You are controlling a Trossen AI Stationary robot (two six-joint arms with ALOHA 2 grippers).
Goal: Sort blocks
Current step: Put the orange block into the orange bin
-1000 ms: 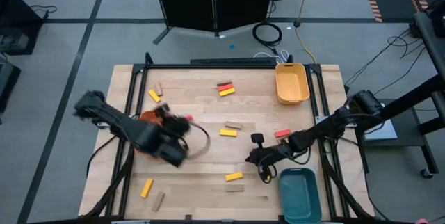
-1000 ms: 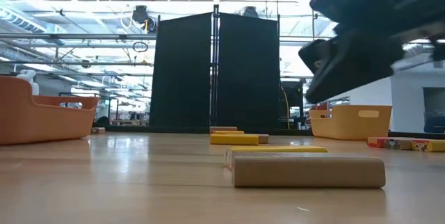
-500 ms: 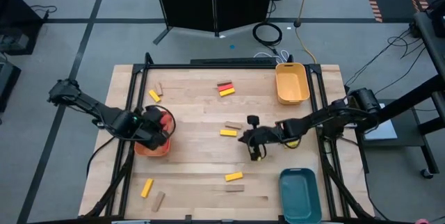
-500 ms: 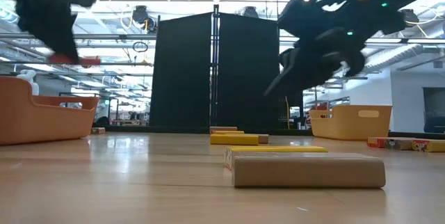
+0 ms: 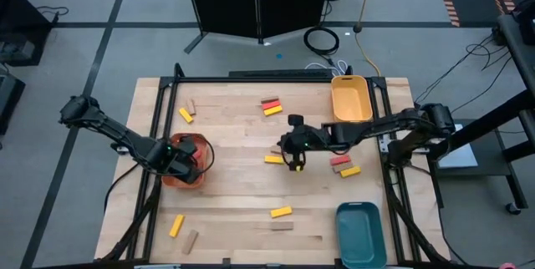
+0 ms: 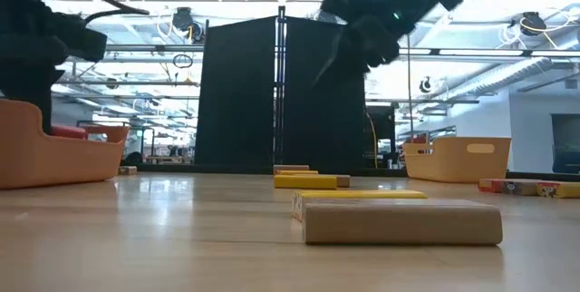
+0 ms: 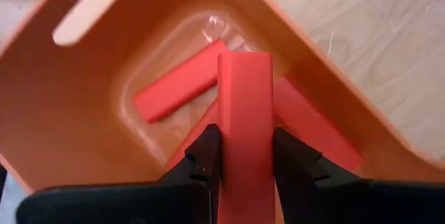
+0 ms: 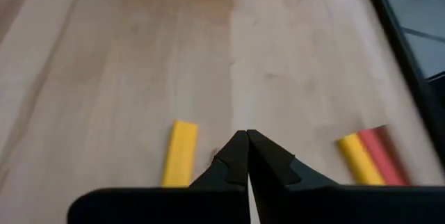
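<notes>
My left gripper (image 5: 191, 157) is down in the orange tray (image 5: 203, 145), shut on a red block (image 7: 245, 106). Several other red blocks (image 7: 177, 88) lie on the tray floor (image 7: 76, 120). My right gripper (image 5: 292, 159) hovers shut above the table's middle, touching nothing. It is beside a yellow block (image 5: 273, 159) and a tan block (image 5: 281, 149). In the right wrist view that yellow block (image 8: 179, 154) lies flat just left of the shut fingertips (image 8: 247, 140). The low view shows the right gripper (image 6: 358, 29) well above the table. My left gripper pinches the red block's long side faces (image 7: 229, 147) between its two fingers (image 7: 207, 156). The block runs along the fingers and sticks out past their tips. The fingers come from above, into the tray. Whether the block's free end (image 7: 245, 60) touches the blocks below, I cannot tell.
Loose blocks lie around: yellow (image 5: 185, 115) and tan (image 5: 191, 104) far left, a tan-red-yellow trio (image 5: 270, 105) far centre, red (image 5: 338, 160) and yellow (image 5: 349, 170) right, yellow (image 5: 281, 212) and tan (image 5: 282, 226) near centre, and yellow (image 5: 175, 225) near left. A yellow tray (image 5: 349, 100) stands far right, a teal tray (image 5: 361, 234) near right.
My left gripper has carried the red block toward the table's left and down into the orange tray, staying shut on it. My right gripper has moved from the near right, by the teal tray, toward the far edge and left, rising above the table's middle.
</notes>
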